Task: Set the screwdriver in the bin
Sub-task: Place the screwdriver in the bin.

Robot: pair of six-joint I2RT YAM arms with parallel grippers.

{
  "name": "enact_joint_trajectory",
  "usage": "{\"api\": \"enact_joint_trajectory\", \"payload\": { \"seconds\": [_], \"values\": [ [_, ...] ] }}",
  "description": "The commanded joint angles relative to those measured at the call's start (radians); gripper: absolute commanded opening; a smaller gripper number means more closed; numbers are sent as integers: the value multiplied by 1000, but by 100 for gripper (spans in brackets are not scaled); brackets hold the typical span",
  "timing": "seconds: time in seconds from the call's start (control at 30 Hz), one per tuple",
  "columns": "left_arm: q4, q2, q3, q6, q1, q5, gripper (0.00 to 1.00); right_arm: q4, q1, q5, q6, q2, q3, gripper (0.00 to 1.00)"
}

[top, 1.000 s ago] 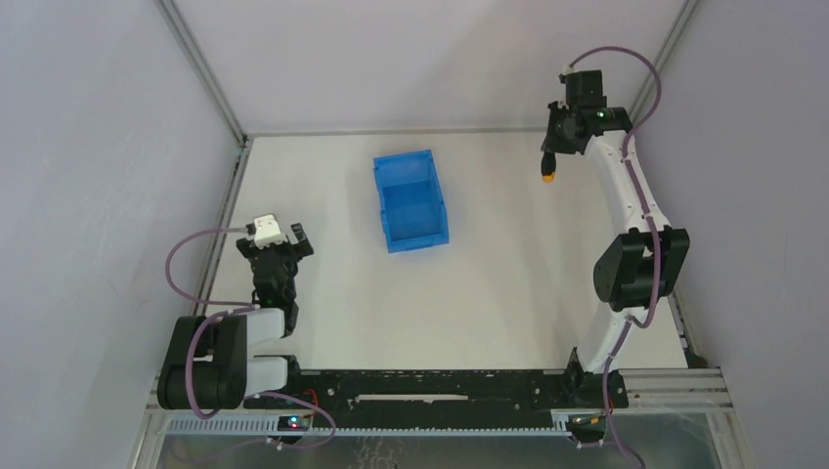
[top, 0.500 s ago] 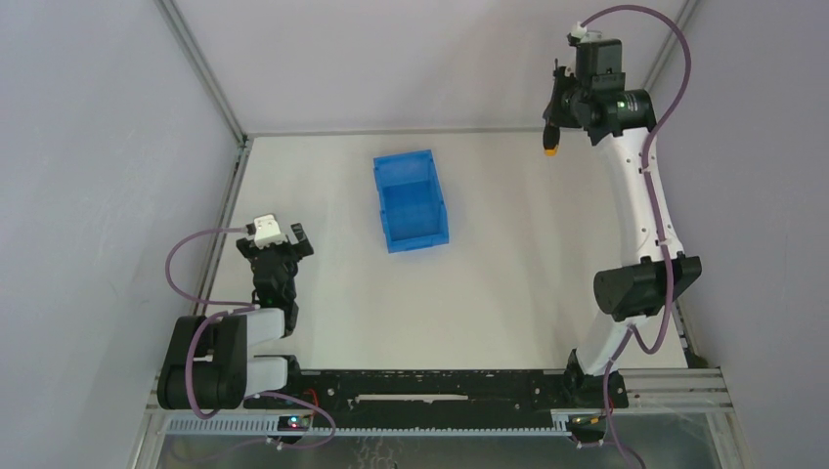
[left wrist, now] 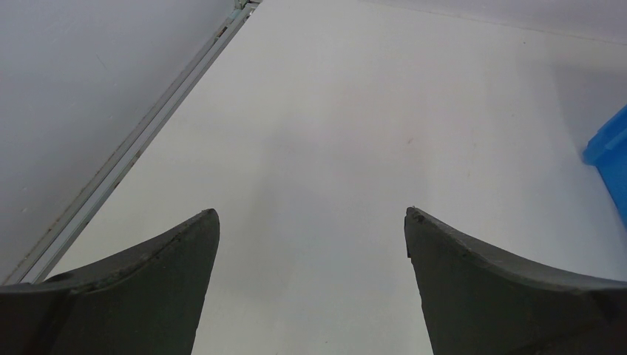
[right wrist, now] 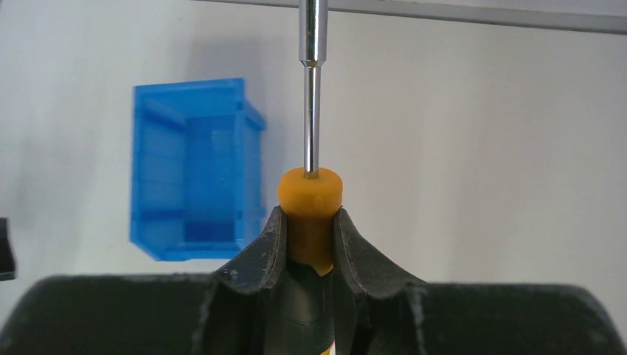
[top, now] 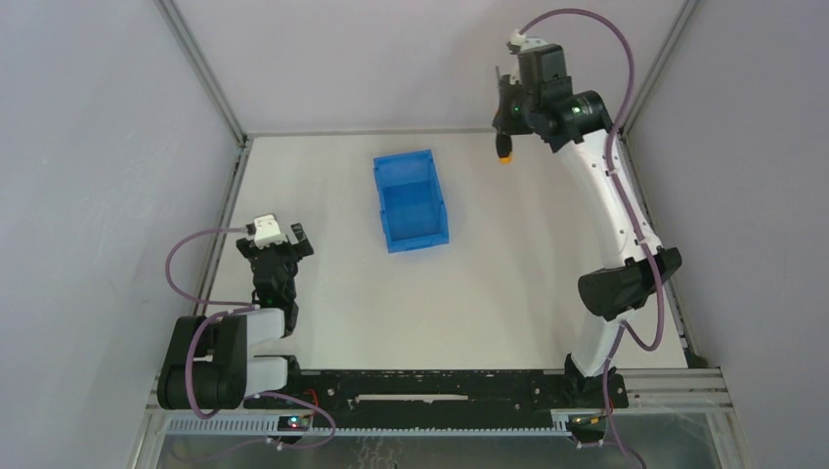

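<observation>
Left gripper (left wrist: 310, 222), near left of table (top: 508, 283): jaws spread wide, nothing between them, only bare surface under the wrist camera. Parked; no part in this step as I read it.

Bin (top: 379, 205), mid-table, left of centre: upright, long axis running near to far. Inside looks empty, though one end of the floor is shaded in the right wrist view, so not certain.

Right gripper (right wrist: 309, 222), far right, arm stretched up toward the back wall: fingers pinched tight on the screwdriver (right wrist: 310, 191), gripping the handle just behind its orange collar. The shaft projects past the fingertips. Screwdriver is in the air, right of the bin's far end and well apart from it, touching nothing but the fingers.

Step in hand (judgement): carry phase. Pick-up is done, tool not yet over the bin.

Next move calls for:
- shift the wrist left until the tool sits above the bin's opening;
- lower it between the walls, then release.

Handle end hangs lowest, so it must clear the right wall's rim before descent. A low release should stop the tool bouncing out.
</observation>
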Motion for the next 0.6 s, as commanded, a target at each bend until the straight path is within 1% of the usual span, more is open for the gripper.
{"api": "enact_joint_trajectory", "payload": {
  "seconds": [0.0, 0.17, 0.57],
  "values": [
    [31, -8, 35, 24, -5, -13, 100, 34, 73, 10, 58, 39, 100, 11],
    [31, -7, 35, 25, -5, -13, 100, 56, 141, 10, 88, 77, 150, 11],
    [31, -7, 35, 24, -5, -13, 100, 110, 233, 6, 118, 116, 142, 9]
  ]
}}
